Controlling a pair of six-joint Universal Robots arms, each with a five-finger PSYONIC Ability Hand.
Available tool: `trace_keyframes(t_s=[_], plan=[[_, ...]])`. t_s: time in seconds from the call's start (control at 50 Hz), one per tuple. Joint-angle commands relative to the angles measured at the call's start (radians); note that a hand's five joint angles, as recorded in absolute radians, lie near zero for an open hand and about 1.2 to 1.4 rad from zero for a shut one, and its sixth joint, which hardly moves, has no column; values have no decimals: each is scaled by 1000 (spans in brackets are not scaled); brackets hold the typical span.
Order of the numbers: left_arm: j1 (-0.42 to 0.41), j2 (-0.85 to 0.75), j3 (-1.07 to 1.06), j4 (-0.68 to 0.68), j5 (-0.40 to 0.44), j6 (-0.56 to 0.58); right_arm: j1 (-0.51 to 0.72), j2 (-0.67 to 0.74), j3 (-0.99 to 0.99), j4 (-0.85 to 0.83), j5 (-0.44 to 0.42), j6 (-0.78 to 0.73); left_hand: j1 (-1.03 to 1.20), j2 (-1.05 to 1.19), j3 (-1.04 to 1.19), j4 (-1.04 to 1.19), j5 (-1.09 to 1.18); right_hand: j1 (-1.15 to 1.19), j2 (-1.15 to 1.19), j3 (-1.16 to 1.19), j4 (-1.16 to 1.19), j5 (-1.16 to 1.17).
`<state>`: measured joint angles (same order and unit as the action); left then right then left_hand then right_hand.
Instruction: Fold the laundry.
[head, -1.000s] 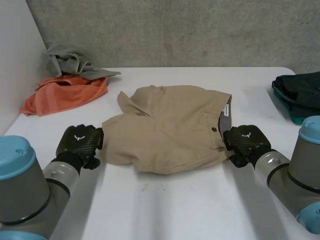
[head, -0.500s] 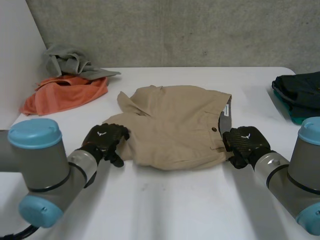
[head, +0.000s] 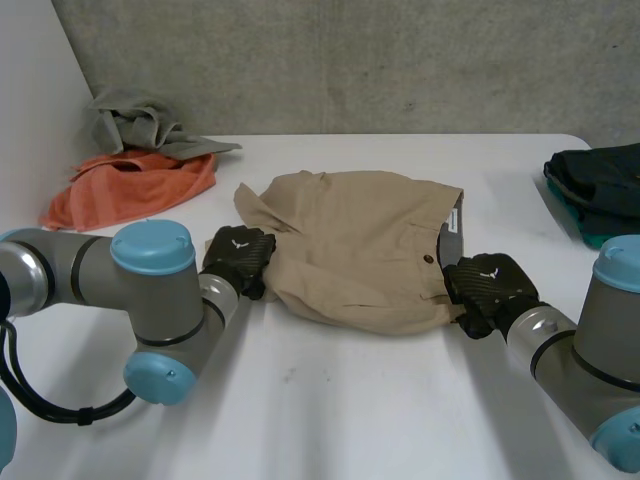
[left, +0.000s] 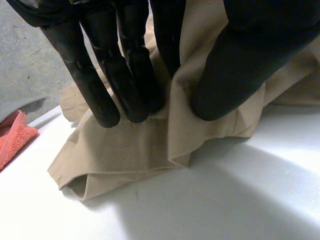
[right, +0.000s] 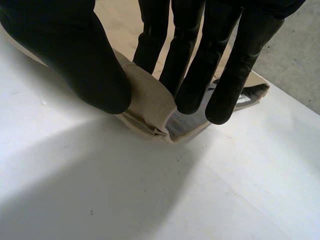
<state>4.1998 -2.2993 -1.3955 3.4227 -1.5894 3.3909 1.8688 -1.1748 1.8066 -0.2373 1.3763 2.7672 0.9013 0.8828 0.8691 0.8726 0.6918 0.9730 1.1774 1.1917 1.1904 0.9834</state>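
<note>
Tan shorts (head: 350, 245) lie in the middle of the white table (head: 330, 410), waistband to the right. My left hand (head: 238, 258) is at their left leg hem and pinches a fold of the tan cloth (left: 185, 125) between thumb and fingers (left: 127, 75). At the waistband's near corner my right hand (head: 488, 284) is shut on the shorts, with the bunched waistband (right: 150, 107) caught between its thumb and fingers (right: 200, 65). The grey waistband lining (right: 192, 122) shows under those fingertips.
An orange cloth (head: 135, 188) with a grey garment (head: 140, 125) on it lies at the back left, by a white side wall. Dark folded clothes (head: 600, 185) sit at the table's right edge. A concrete wall stands behind.
My left arm swung in from the table's left front to the shorts' left leg, and its hand closed on the hem and pushed it inward. The right hand stayed put.
</note>
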Motion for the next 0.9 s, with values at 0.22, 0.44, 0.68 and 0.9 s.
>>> trace_keyframes(t_s=[0.22,0.44,0.68,0.9], plan=[[20,435,-269,-332,11,109,-2,-163,-38,217,-6,-263,495,513,527,524,530,423,219,205,206,238],[48,601,-485,-493,11,429,-1,-203,-33,593,-13,-503,495,513,527,524,530,423,219,205,206,238],[45,417,-364,-255,11,415,15,-65,-118,368,15,-368,495,513,527,524,530,423,219,205,206,238],[39,406,-344,-255,14,380,6,-80,-135,467,23,-331,495,513,527,524,530,-612,-816,-831,-829,-797]])
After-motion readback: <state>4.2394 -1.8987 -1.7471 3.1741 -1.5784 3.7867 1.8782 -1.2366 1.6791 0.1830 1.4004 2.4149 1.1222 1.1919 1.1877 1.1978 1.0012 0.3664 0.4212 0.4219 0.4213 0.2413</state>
